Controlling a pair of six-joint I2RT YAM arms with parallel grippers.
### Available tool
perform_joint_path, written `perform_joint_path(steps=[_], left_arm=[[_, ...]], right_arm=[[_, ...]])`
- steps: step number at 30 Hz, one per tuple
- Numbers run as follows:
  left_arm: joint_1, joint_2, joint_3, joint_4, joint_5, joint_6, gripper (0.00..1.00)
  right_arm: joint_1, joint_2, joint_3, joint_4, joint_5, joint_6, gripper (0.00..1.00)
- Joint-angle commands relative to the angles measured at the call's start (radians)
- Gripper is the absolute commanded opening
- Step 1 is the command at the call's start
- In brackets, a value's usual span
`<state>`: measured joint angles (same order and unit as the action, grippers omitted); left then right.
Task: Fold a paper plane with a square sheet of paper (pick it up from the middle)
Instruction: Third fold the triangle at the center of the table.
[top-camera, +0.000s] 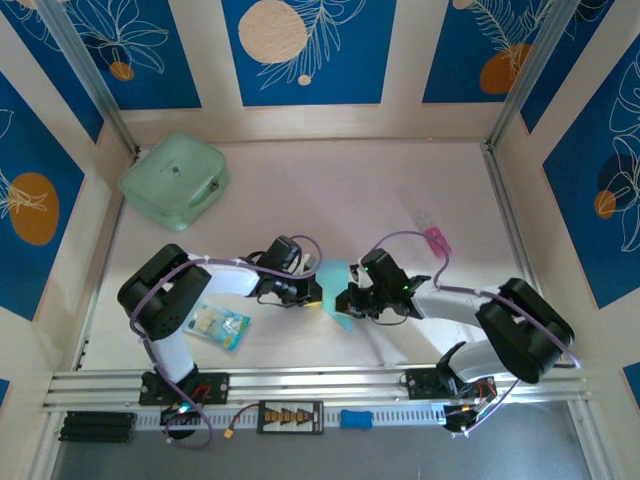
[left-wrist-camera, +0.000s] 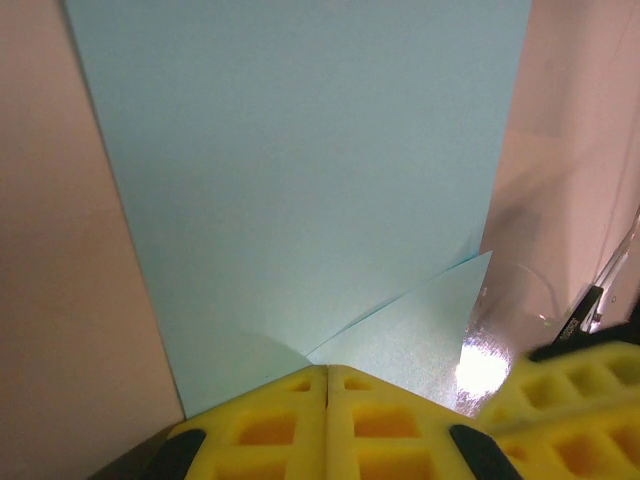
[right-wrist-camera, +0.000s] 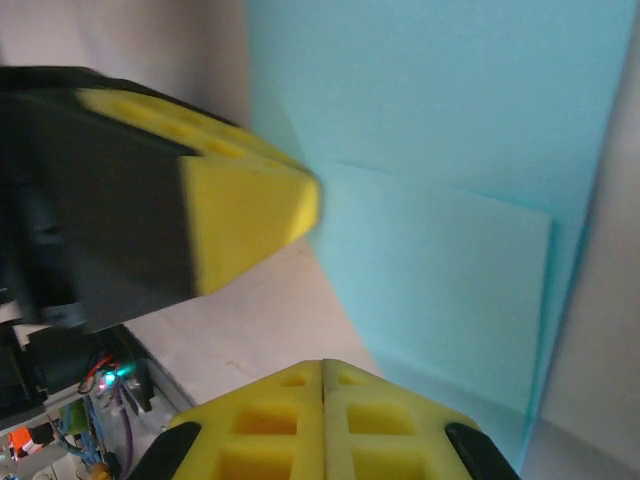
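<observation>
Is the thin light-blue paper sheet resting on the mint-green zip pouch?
No, the paper sheet is at the near middle, well apart from the pouch in the far-left corner.

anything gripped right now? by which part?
Light-blue sheet of paper, held at its edge. The left gripper is shut on the near edge, where the folded corner's crease ends. The right gripper looks shut on nothing, less certain.

The light-blue square sheet of paper (top-camera: 335, 290), partly folded, sits front-centre.
</observation>
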<state>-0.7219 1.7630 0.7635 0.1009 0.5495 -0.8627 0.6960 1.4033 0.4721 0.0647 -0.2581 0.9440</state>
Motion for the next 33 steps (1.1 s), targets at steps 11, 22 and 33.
perform_joint_path(steps=[11, 22, 33], left_arm=[[0.054, 0.020, -0.010, -0.100, -0.081, 0.039, 0.01], [0.146, -0.029, -0.025, -0.150, -0.094, 0.085, 0.02], [0.161, -0.126, -0.043, -0.174, -0.099, 0.094, 0.10]], right_arm=[[-0.024, 0.015, -0.088, -0.117, 0.033, -0.036, 0.02], [-0.042, 0.023, -0.079, -0.138, 0.004, -0.077, 0.02], [-0.042, -0.046, -0.020, -0.144, -0.007, -0.102, 0.11]])
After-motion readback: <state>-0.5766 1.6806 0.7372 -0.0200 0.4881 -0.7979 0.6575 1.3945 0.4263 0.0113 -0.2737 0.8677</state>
